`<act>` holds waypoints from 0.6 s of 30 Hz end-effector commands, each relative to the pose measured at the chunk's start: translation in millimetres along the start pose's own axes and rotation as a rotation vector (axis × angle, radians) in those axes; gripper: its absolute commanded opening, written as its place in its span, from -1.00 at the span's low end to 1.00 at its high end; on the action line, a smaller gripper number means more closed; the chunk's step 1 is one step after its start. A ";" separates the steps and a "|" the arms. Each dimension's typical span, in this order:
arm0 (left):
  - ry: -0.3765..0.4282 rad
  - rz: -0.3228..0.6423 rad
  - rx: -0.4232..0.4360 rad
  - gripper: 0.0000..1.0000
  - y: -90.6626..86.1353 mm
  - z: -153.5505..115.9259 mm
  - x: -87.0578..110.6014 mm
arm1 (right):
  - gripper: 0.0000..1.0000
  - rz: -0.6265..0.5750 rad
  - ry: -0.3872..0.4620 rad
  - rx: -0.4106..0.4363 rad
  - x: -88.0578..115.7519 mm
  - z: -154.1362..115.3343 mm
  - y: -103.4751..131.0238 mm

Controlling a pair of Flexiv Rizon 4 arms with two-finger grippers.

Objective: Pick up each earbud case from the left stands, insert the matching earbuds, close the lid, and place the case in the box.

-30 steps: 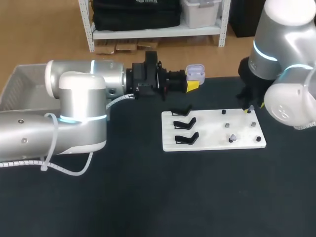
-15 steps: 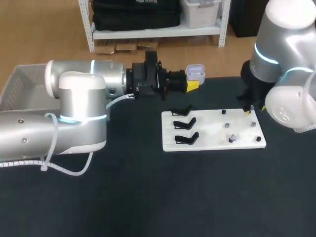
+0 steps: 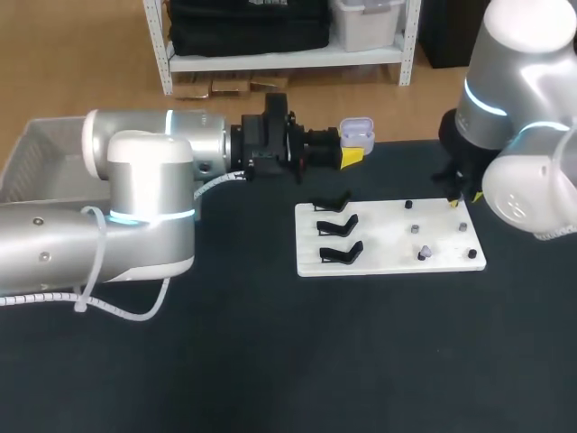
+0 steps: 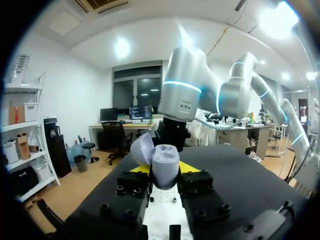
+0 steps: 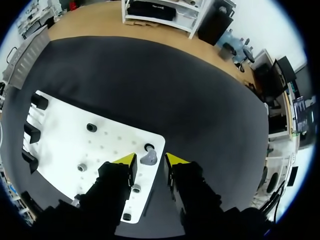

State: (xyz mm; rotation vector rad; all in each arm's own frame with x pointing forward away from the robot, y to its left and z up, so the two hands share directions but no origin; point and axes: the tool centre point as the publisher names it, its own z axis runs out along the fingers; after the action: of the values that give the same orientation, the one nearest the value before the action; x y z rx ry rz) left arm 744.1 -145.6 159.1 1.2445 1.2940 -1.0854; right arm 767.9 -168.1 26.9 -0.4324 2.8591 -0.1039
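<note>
Left pincer (image 3: 352, 154) clenched on open lavender case (image 3: 358, 132), held over far tabletop (image 3: 270, 361) edge at upper centre of frame, right pincer (image 5: 150, 161) closing, fingers spread either side of grey earbud (image 5: 148, 158), at upper right corner of white board (image 3: 379, 245), three black stands (image 3: 339, 225) on board's left.

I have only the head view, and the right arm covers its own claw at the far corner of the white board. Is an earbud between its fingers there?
Observer: Yes. In the right wrist view a grey earbud lies on the white board between the yellow tips of the right claw. The claw stands open, and neither tip seems to touch the earbud.
Operator: And the case in the left claw, is its lid open?
Observer: It is. The left wrist view shows the lavender case clamped between the tips of the left claw, with the lid swung open.
</note>
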 end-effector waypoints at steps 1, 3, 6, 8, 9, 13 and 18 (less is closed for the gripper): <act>-0.005 0.003 -0.003 -1.00 -0.1 0.3 1.1 | -0.31 -0.002 0.005 0.002 -2.9 1.1 -0.5; -0.005 0.003 -0.003 -1.00 -0.1 0.3 1.1 | -0.33 -0.003 0.006 0.003 -3.5 1.2 -1.0; -0.005 0.003 -0.003 -1.00 -0.1 0.3 1.1 | -0.40 -0.003 0.007 0.005 -4.4 1.6 -1.8; -0.005 0.003 -0.003 -1.00 -0.1 0.3 1.1 | -0.62 -0.004 0.008 0.004 -4.7 2.6 -1.7; -0.005 0.003 -0.003 -1.00 -0.1 0.3 1.1 | -0.65 -0.007 0.011 0.001 -4.8 3.2 -1.3; -0.005 0.003 -0.003 -1.00 -0.1 0.3 1.1 | -0.82 -0.009 0.016 -0.002 -4.8 5.7 0.9; -0.005 0.003 -0.003 -1.00 -0.1 0.3 1.1 | -1.00 -0.013 0.020 -0.001 -4.4 6.5 1.9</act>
State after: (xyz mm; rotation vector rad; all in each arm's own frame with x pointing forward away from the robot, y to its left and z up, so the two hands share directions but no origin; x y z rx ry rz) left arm 744.1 -145.6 159.2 1.2445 1.2941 -1.0854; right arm 770.8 -167.4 24.7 -0.4530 2.8714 -0.1075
